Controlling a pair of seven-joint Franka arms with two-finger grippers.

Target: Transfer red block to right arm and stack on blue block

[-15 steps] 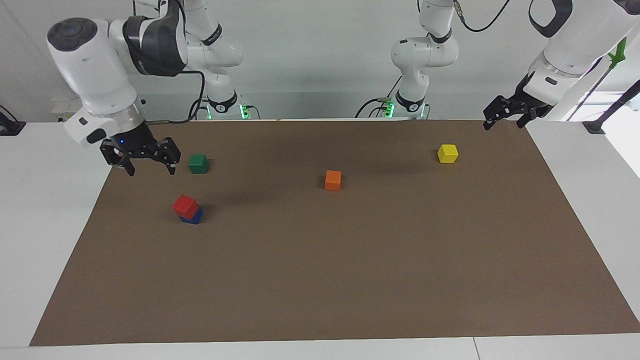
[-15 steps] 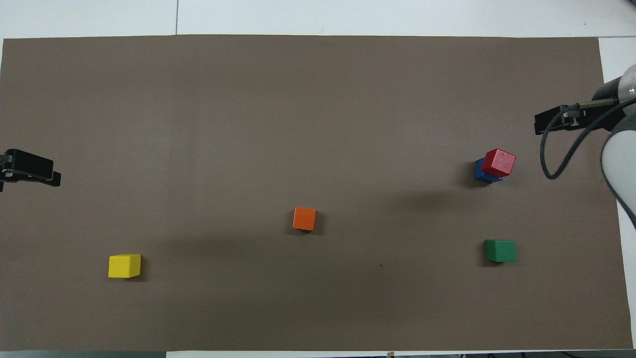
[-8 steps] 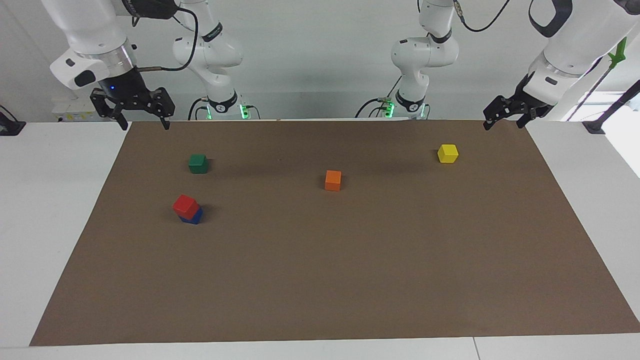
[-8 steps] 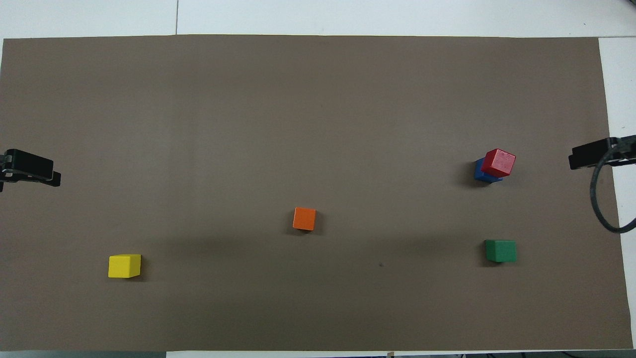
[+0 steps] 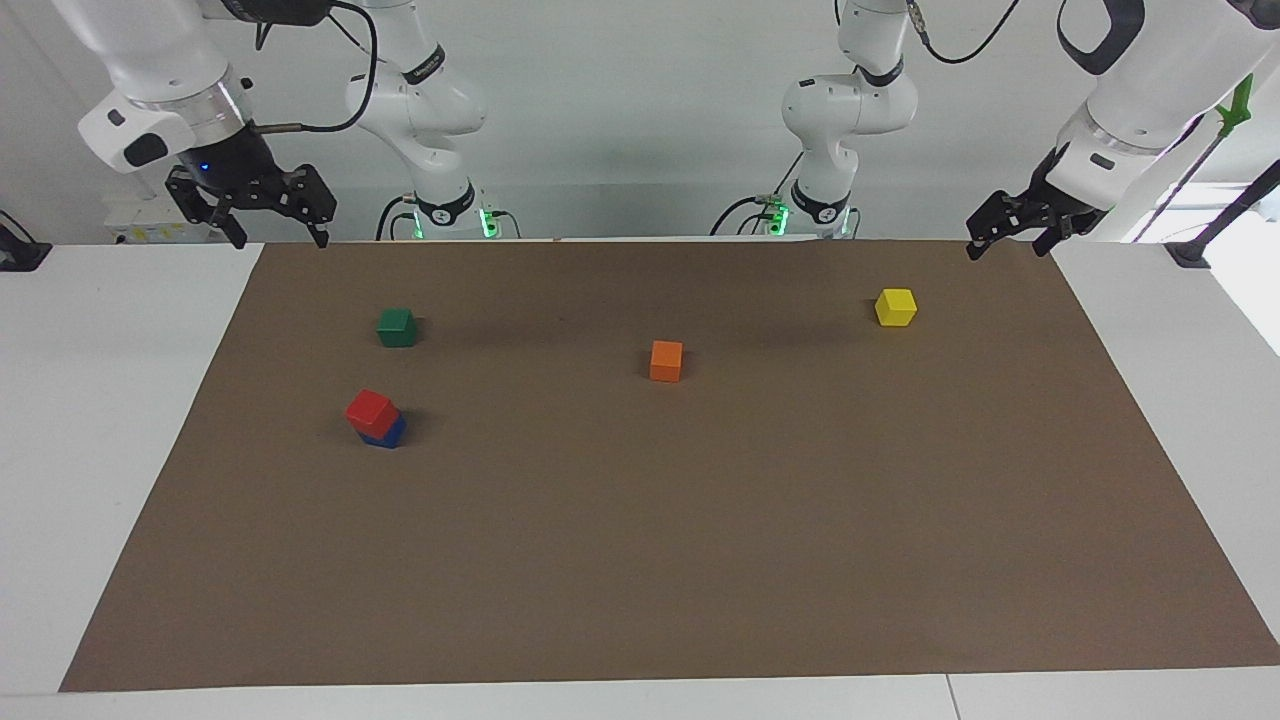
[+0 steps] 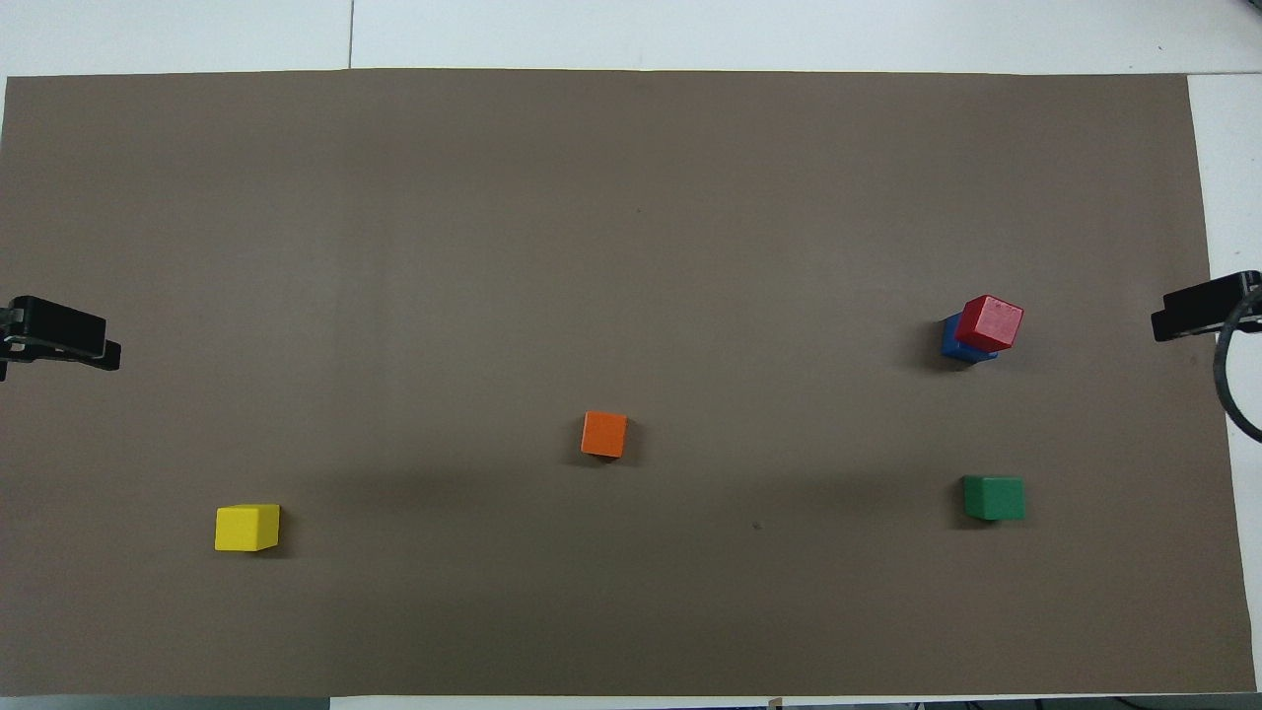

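Observation:
The red block [image 5: 371,409] [image 6: 990,321] sits on the blue block [image 5: 386,434] [image 6: 952,340], turned a little and offset toward one edge. The stack stands on the brown mat toward the right arm's end of the table. My right gripper [image 5: 270,222] [image 6: 1195,312] is open and empty, raised over the mat's edge at the right arm's end, apart from the stack. My left gripper [image 5: 1008,238] [image 6: 61,337] is open and empty, raised over the mat's edge at the left arm's end, where that arm waits.
A green block [image 5: 396,327] [image 6: 993,497] lies nearer to the robots than the stack. An orange block [image 5: 666,360] [image 6: 603,434] lies mid-mat. A yellow block [image 5: 895,306] [image 6: 246,527] lies toward the left arm's end. The brown mat [image 5: 700,560] covers most of the white table.
My right gripper has risen from near the stack and drawn back to the mat's edge at the right arm's end. The stack and the left arm have not moved.

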